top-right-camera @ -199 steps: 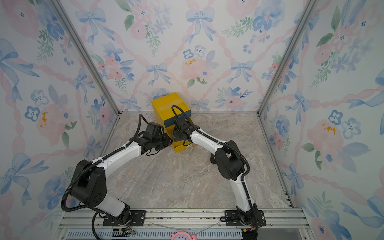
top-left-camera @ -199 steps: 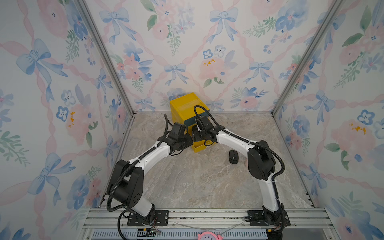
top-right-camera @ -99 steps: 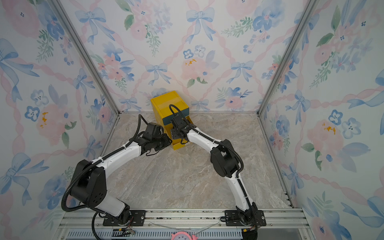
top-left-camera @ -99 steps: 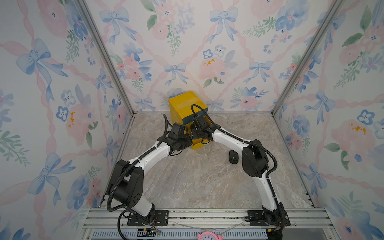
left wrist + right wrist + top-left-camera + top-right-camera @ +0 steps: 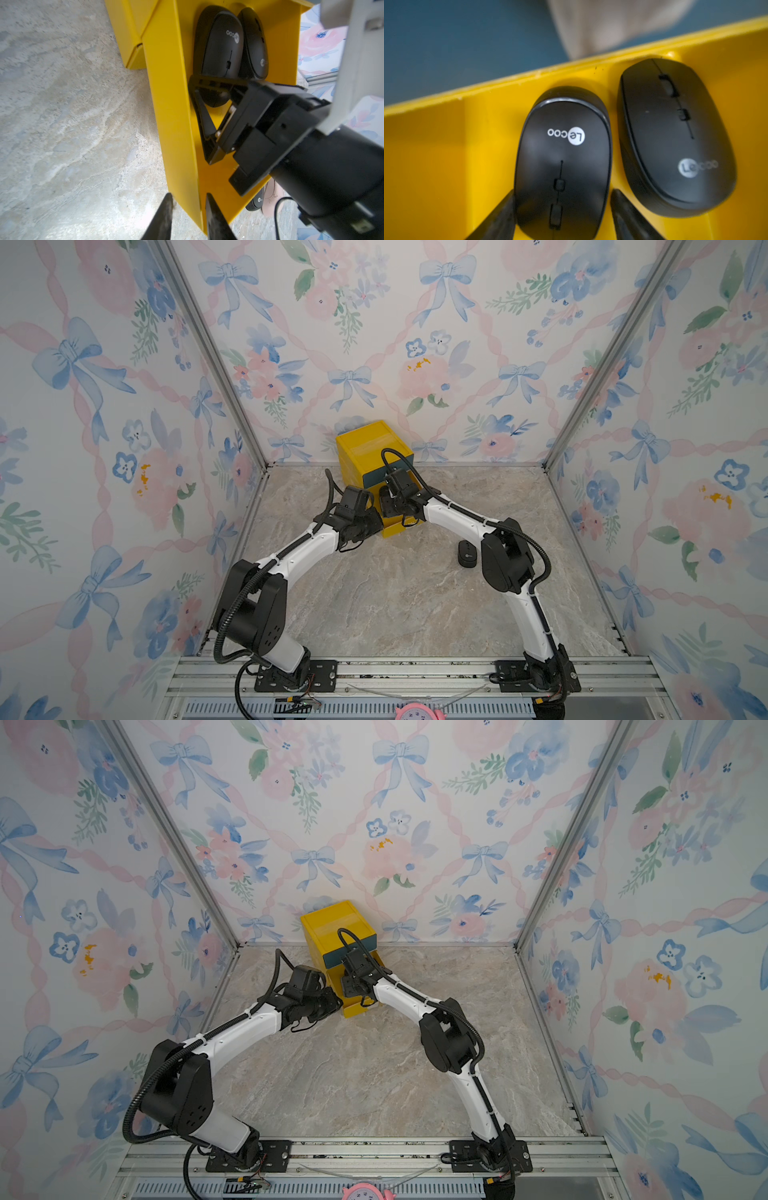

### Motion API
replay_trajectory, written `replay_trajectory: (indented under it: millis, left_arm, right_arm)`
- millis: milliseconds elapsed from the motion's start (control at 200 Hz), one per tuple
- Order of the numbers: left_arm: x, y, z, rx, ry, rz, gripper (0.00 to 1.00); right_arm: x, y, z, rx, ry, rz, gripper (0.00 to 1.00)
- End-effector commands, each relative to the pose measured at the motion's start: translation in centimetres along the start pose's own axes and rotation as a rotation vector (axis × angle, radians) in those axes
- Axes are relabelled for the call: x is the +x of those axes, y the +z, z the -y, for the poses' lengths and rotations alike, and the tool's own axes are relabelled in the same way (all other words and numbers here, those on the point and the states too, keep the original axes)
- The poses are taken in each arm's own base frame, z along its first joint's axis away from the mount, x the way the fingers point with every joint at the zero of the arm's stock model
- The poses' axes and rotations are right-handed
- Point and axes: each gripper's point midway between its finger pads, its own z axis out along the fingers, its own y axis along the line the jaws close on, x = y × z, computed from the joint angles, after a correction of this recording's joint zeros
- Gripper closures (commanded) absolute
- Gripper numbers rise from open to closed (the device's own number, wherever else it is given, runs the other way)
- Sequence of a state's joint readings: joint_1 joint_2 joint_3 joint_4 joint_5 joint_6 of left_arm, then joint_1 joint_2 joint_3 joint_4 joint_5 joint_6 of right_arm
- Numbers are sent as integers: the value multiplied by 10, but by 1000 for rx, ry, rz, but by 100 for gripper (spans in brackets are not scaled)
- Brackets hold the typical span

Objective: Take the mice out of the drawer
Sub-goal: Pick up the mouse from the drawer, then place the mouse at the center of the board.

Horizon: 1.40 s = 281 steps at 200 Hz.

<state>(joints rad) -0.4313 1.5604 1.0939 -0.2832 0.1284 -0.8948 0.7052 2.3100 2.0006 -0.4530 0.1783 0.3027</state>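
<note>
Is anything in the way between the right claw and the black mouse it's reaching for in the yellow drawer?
Nothing visible. The right gripper has its jaws on either side of the matte black oval mouse in the open yellow plastic drawer. A second black mouse lies close beside it, not between them.

Bright even light; top views sharp, mice (image 5: 562,166) slightly blurred close up.

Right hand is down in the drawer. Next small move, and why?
Probably close the right hand on the mouse it straddles. Its fingers already flank that mouse's sides, seemingly not yet clamped. The second mouse lies beside it, outside the fingers, and the left hand grips the yellow drawer by its wall, steadying it.
</note>
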Motion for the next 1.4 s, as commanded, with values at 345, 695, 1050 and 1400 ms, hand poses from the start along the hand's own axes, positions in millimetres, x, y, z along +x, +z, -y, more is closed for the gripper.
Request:
replay_trajectory:
  millis: [345,695,1050,1400]
  left_arm:
    - [-5,-7,-2,12,-17,16,70]
    - [-7,-12,0,21,-23,27,70]
    - [-7,-12,3,32,-24,18,70]
    - [-6,-13,6,45,-20,13,70]
  right_arm:
    - [-27,-41,-1,-82,-38,31,44]
    - [-22,-76,4,-154,-10,-31,44]
    - [-5,-117,24,-184,10,-95,45]
    - [28,-159,132,-83,275,-44,44]
